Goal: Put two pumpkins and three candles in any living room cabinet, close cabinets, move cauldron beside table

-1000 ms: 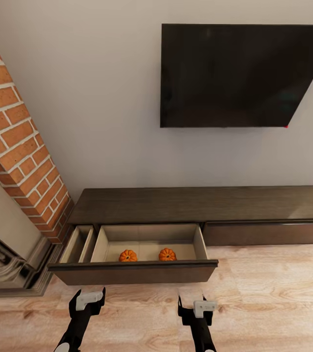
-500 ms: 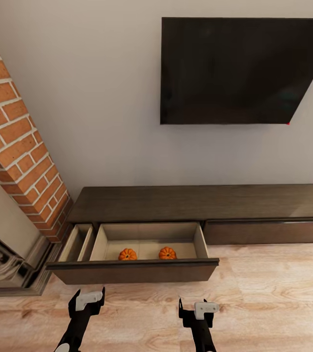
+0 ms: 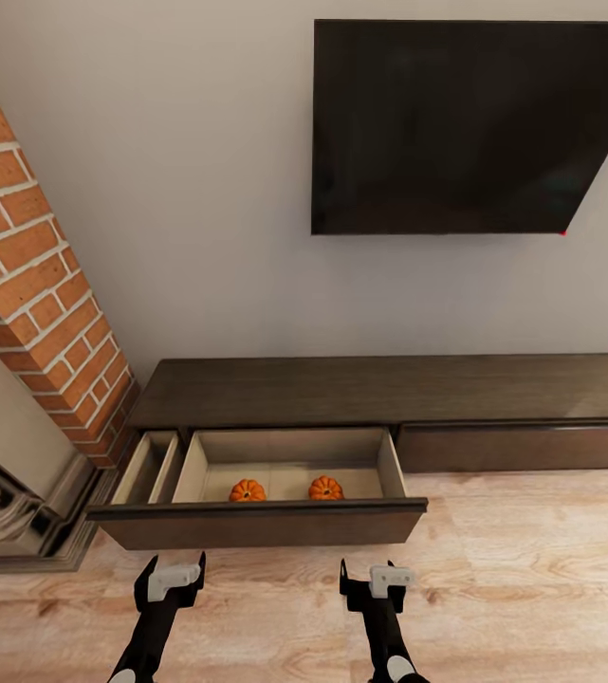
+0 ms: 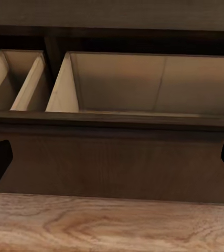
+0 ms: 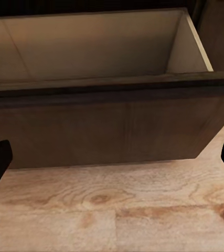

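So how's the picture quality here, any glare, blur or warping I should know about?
Head view: sharp, even light, no glare on the dark TV; wide-angle warp slants the TV's edge and the brick column. Left wrist view: soft focus, drawer interior dim and shadowed. Right wrist view: similarly soft, with the drawer front dark and the floor grain slightly blurred.
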Available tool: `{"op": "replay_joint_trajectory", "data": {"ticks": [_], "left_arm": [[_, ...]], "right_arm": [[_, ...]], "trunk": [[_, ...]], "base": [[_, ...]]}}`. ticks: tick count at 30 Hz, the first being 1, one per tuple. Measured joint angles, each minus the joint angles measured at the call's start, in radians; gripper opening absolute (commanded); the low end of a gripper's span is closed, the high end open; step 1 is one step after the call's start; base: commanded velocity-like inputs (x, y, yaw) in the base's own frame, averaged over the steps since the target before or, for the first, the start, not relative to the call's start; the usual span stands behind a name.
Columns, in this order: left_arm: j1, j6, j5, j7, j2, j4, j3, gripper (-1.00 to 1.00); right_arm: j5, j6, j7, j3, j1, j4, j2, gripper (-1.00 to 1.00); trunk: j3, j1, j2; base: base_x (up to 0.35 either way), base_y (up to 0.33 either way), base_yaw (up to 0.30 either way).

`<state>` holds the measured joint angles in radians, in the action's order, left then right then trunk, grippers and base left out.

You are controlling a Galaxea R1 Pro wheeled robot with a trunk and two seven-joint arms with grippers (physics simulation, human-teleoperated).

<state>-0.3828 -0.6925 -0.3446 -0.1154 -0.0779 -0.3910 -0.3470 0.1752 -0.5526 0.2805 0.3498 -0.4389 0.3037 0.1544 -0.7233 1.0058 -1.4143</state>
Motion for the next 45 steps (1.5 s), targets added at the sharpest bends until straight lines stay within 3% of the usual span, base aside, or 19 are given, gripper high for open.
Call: {"op": "replay_joint_trajectory", "data": {"ticks": [7, 13, 17, 31, 38, 45], "left_arm": [[0.000, -0.019, 0.007, 0.000, 0.001, 0.002, 0.000, 1.00], [0.000, -0.022, 0.075, -0.040, 0.010, 0.002, 0.002, 1.00], [0.000, -0.023, 0.090, -0.072, 0.011, 0.001, 0.003, 1.00], [0.000, -0.024, 0.095, -0.082, 0.012, 0.002, 0.001, 1.00], [0.000, -0.024, 0.095, -0.082, 0.012, 0.001, 0.001, 1.00], [0.000, -0.024, 0.095, -0.082, 0.011, 0.002, 0.001, 1.00]], "right_arm": [[0.002, 0.000, 0.000, -0.002, -0.003, -0.003, 0.000, 1.00], [0.002, 0.000, 0.000, -0.002, -0.004, -0.004, 0.001, 1.00], [0.001, 0.000, 0.000, -0.001, -0.004, -0.004, 0.001, 1.00], [0.003, -0.002, 0.000, -0.005, -0.004, -0.003, -0.001, 1.00], [0.041, -0.005, -0.006, -0.024, -0.004, -0.002, -0.005, 1.00], [0.049, -0.005, -0.010, -0.024, -0.004, -0.002, -0.005, 1.00]], "trunk": [[-0.022, 0.027, -0.049], [-0.041, 0.050, -0.091], [-0.053, 0.065, -0.119], [-0.097, 0.119, -0.217], [-0.119, 0.146, -0.266], [-0.141, 0.173, -0.315]], "base": [[0.000, 0.000, 0.000], [0.000, 0.000, 0.000], [0.000, 0.000, 0.000], [0.000, 0.000, 0.000], [0.000, 0.000, 0.000], [0.000, 0.000, 0.000]]}}
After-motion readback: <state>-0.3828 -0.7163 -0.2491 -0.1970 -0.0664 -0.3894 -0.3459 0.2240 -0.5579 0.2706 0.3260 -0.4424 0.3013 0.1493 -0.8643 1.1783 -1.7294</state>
